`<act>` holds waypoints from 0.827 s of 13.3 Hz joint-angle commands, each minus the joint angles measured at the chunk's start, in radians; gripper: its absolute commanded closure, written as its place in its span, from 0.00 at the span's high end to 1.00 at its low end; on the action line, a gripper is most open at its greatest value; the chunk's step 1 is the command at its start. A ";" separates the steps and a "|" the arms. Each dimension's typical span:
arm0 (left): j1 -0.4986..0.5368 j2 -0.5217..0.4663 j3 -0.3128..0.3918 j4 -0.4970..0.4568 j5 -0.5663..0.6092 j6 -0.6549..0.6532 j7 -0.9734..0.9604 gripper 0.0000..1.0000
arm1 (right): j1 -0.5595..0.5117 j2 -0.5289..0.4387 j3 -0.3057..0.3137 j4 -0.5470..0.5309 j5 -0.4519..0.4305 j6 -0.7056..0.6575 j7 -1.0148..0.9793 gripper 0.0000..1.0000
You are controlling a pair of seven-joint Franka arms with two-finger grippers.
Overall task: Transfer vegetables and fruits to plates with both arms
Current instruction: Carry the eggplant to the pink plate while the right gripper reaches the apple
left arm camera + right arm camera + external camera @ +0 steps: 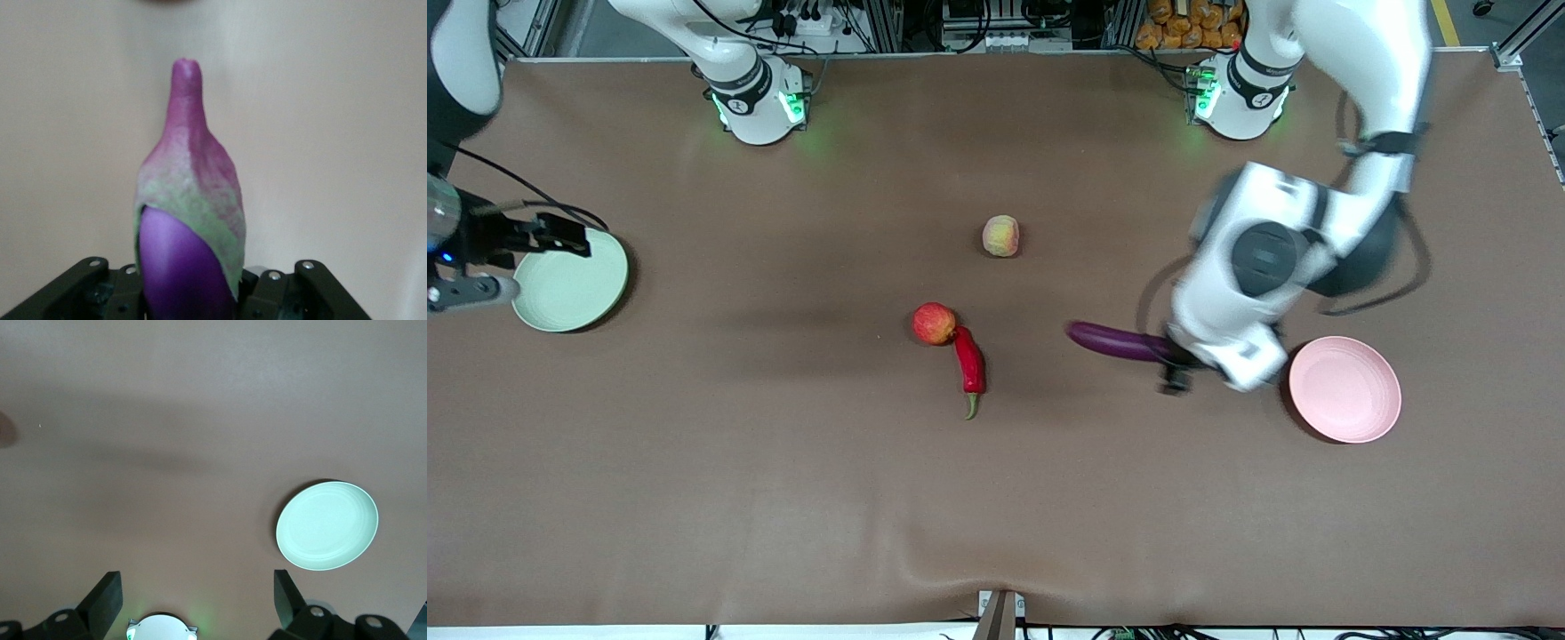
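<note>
Where the left gripper [1176, 363] hangs high near the pink plate [1345, 388], it is clamped around the stem end of the eggplant [1116, 341], and the purple body sticks out from under the wrist toward the middle of the table. From the left wrist view the eggplant [190, 227] sits squarely between the black fingers [277, 293], its green cap and narrow stem pointing away from the camera. It is lifted off the brown table [783, 498]. The pink plate lies just beside the gripper, toward the left arm's end of the table.

Around the table's middle, the apple [934, 323] touches the top of the red chili pepper [969, 363], whose green stem points toward the front camera. The peach [1000, 236] lies by itself, farther from that camera than the apple.

At the right arm's end sits the pale green plate [569, 280]. The right gripper [560, 238] waits high over that plate's edge, its fingers [107, 600] spread wide with nothing between them, and the green plate [327, 525] shows below it.
</note>
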 commanded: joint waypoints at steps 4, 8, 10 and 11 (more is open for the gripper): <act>0.192 0.014 -0.015 -0.019 0.025 -0.007 0.227 0.00 | 0.106 0.092 0.002 0.020 0.198 0.031 0.370 1.00; 0.276 0.031 -0.015 -0.020 0.044 -0.009 0.550 0.00 | 0.259 0.171 0.004 0.015 0.263 0.159 0.800 1.00; 0.290 0.068 -0.013 -0.019 0.088 -0.009 0.701 0.00 | 0.305 0.219 0.002 0.013 0.305 0.237 0.918 1.00; 0.293 0.091 -0.015 -0.017 0.167 -0.009 0.740 0.00 | 0.333 0.253 0.002 0.013 0.309 0.275 0.974 1.00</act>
